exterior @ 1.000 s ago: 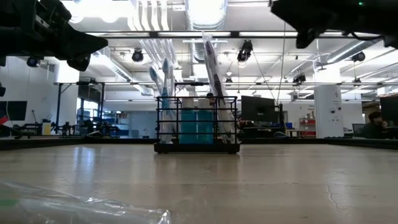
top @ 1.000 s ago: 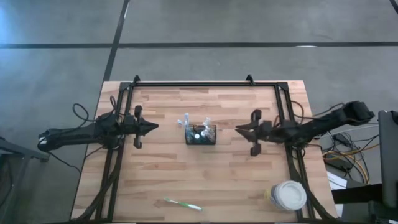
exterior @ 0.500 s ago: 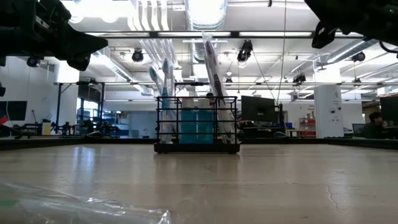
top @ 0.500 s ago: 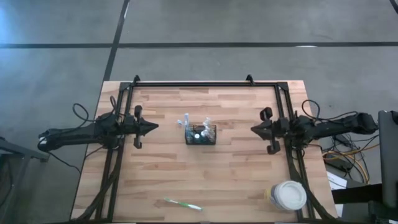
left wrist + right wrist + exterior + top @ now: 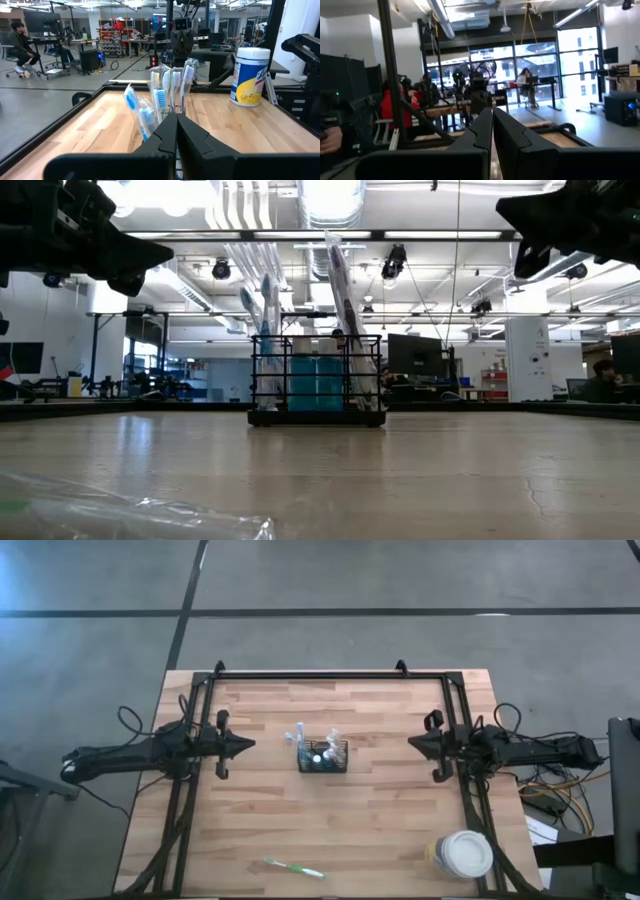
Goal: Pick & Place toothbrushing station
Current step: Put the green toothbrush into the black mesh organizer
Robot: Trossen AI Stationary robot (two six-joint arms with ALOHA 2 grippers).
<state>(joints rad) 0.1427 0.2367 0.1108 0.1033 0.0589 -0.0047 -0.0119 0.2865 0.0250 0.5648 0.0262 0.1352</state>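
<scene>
- While both arms hang back at the table's sides, the black wire-mesh caddy (image 5: 323,756) stands upright near the middle of the wooden table (image 5: 380,830), a little toward the far edge.
- Inside the caddy, toothbrushes (image 5: 161,97) in clear wrappers stand on end, blue and white bristle heads up, leaning slightly apart; the low view shows them rising above the caddy's rim (image 5: 335,280).
- White-capped items (image 5: 316,754) show in the caddy from above; how many there are cannot be told for sure.
- One more toothbrush, the green toothbrush (image 5: 293,867), lies flat on the wood near the table's front edge, well apart from the caddy.
- Left of the caddy, the left gripper (image 5: 247,743) hovers above the table with its tip pointing at the caddy, apart from it; its fingers (image 5: 167,135) are pressed together and hold nothing.
- Right of the caddy and farther off, the right gripper (image 5: 412,743) sits by the black frame rail (image 5: 455,720) at the table's right side; its fingers (image 5: 484,131) are pressed together too, with nothing between them.
- Near the front right corner stands a large tub of wipes with a white lid (image 5: 464,855), its label white, blue and yellow in the left wrist view (image 5: 250,75).
- Crinkled clear plastic (image 5: 130,515) lies close before the low camera.
- Beyond the table, people sit at desks in the room, one at far right (image 5: 603,380).
</scene>
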